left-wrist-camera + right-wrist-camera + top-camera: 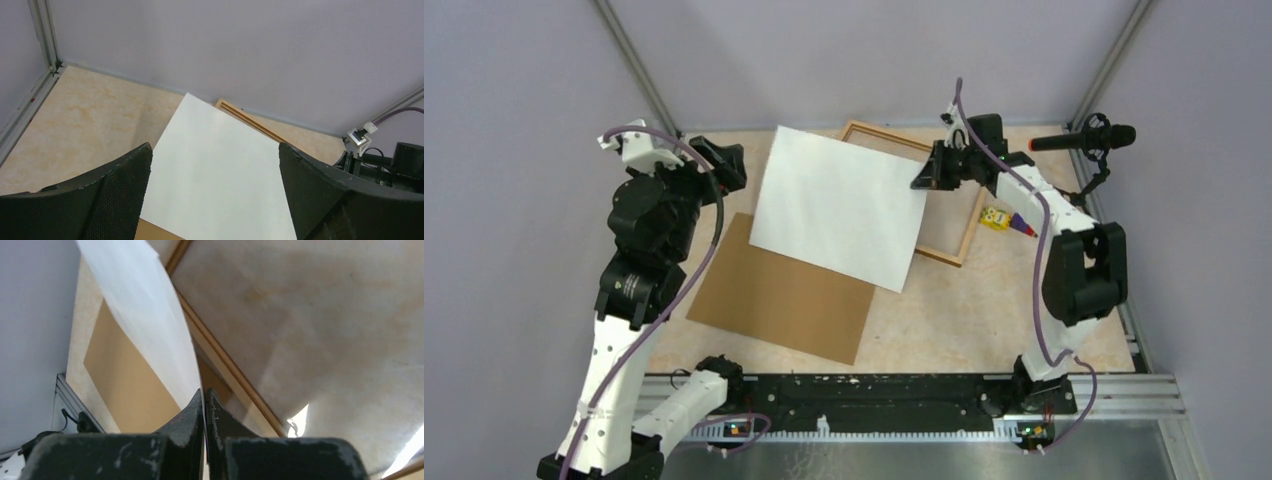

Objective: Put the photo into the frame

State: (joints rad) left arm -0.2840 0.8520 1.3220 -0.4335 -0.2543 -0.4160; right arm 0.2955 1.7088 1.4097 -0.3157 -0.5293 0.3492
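The photo [839,205] shows its plain white back and is lifted over the table, tilted, covering most of the frame [969,235], a thin light-wood rectangle at the back right. My right gripper [921,180] is shut on the photo's right edge; in the right wrist view the sheet [145,320] runs up from between the pinched fingertips [204,395], with the frame's rail [225,367] beneath. My left gripper [729,165] stands open at the photo's left side, touching nothing. In the left wrist view the photo [220,170] lies beyond its spread fingers [117,195].
A flat brown backing board [779,295] lies on the table, partly under the photo's near edge. A small yellow object [996,217] sits right of the frame. A black microphone [1084,138] juts in at the back right. Metal posts mark the back corners.
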